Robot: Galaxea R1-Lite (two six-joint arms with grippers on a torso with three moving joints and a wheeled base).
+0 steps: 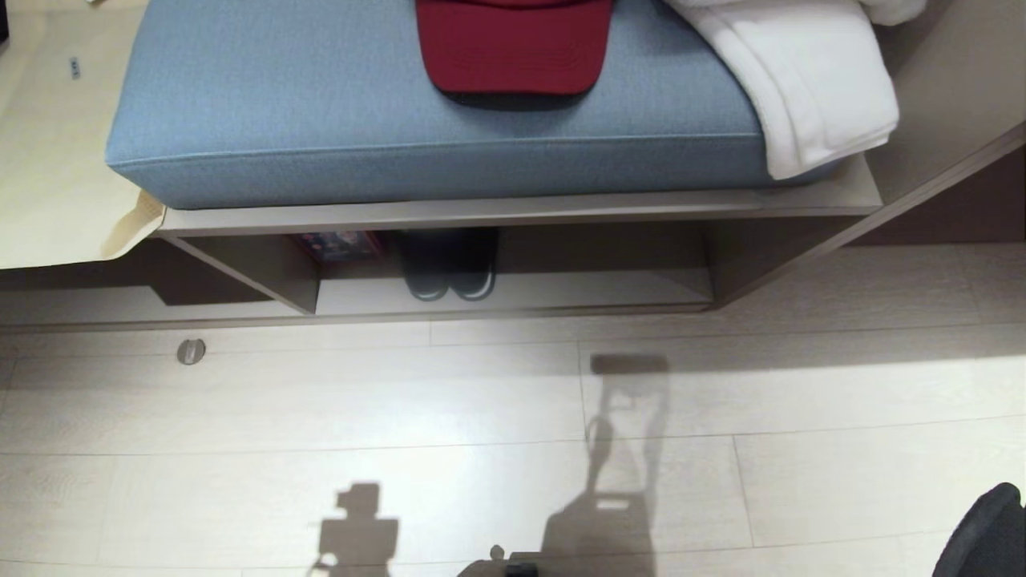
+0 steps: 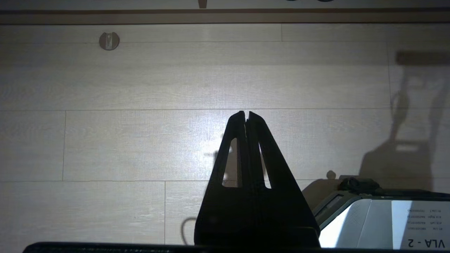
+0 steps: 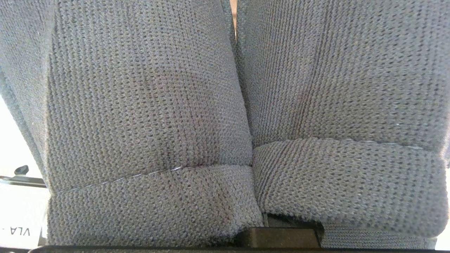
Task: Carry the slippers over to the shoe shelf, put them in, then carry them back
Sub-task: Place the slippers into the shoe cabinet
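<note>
Against our right wrist camera hang the slippers (image 3: 225, 116), 2 grey knit bands side by side, our right jaws clenched on them; left gripper (image 2: 246, 114) pinched together, empty, over the floor (image 2: 140, 88).

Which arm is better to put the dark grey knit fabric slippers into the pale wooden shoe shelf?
Right, probably: the dark grey knit fabric slippers fill its wrist view, apparently held already. The left gripper is shut, empty, above the pale plank floor.
</note>
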